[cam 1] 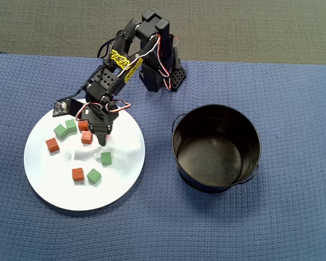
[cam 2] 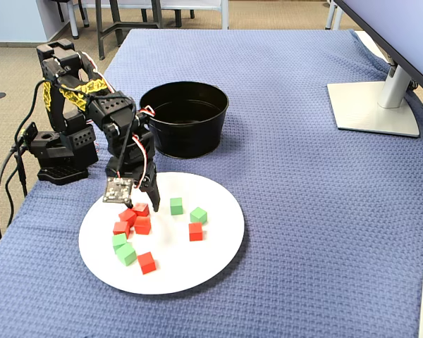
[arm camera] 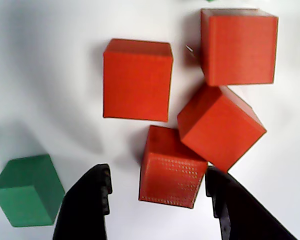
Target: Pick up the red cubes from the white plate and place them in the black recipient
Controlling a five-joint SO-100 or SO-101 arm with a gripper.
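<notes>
A red cube point(arm camera: 172, 166) on the white plate point(cam 1: 54, 193) is framed by the gripper point(arm camera: 157, 200), whose jaws are spread wide and not touching it. Picking is underway. Next, a squeeze is needed, without bumping the other cubes point(arm camera: 221, 125). The black bucket point(cam 1: 216, 148) looks empty.

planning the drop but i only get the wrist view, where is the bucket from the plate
Observer: In the overhead view the bucket stands right of the plate, clear of its rim.
Operator: anything in it yet
Observer: No, its inside looks empty.
Operator: how many red cubes are on the plate
Observer: Six red cubes in the fixed view; two lie apart from the cluster.
</notes>
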